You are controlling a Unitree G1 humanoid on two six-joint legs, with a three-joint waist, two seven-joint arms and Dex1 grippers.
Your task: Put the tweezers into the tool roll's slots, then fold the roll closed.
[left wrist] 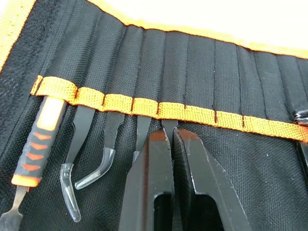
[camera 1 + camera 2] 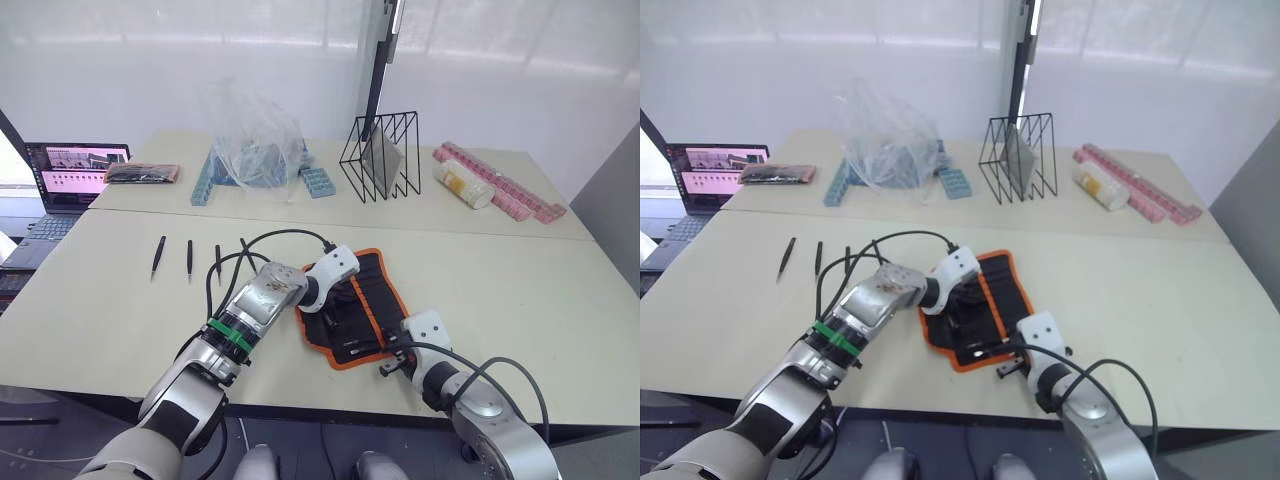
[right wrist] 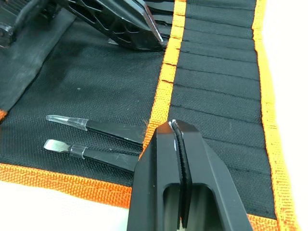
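Left claw, fingers nearly closed on a tweezer, feeds it into a slot of the tool roll just ahead; right claw closed empty, pinning the roll; next fetch loose tweezers far left.

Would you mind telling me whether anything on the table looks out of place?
Nothing looks damaged or spilled. Four loose tweezers lie on the table, apart from the open tool roll, where the left gripper is at a slot.
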